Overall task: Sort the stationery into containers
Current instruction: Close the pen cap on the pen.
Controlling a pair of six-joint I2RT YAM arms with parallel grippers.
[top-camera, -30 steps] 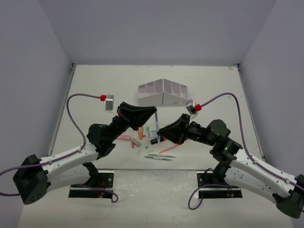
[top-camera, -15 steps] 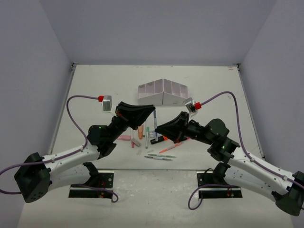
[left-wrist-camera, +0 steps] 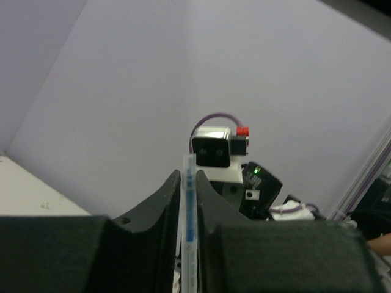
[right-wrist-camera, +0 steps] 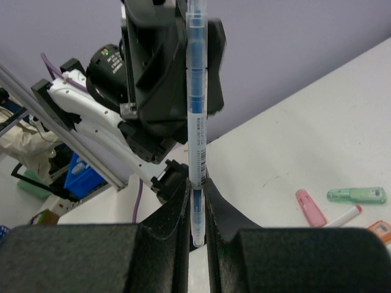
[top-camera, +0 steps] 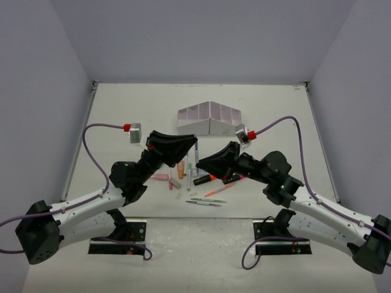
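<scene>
The blue pen is off the worktop, held in the air between the two grippers, which face each other tip to tip above the loose items. The right gripper pinches one end of it, with its fingers pressed against the barrel on both sides. The other end runs into the left gripper. The fingers there stand close on either side of the barrel, but it cannot be told whether they press on it or stand slightly off it.

Below the pen, the rest of the stationery lies scattered around the middle of the worktop's width, toward the near edge. Pink pieces lie on the left of the scatter. A black highlighter with an orange end lies under the right gripper. An orange-pink pen lies just nearer, and two thin pens lie side by side closest to the near edge. In the right wrist view, a pink piece and a pale green marker lie near each other.

The white organiser box stands well apart from the scatter, toward the far edge and about midway across. Its sloped top is divided into long, narrow compartments.
</scene>
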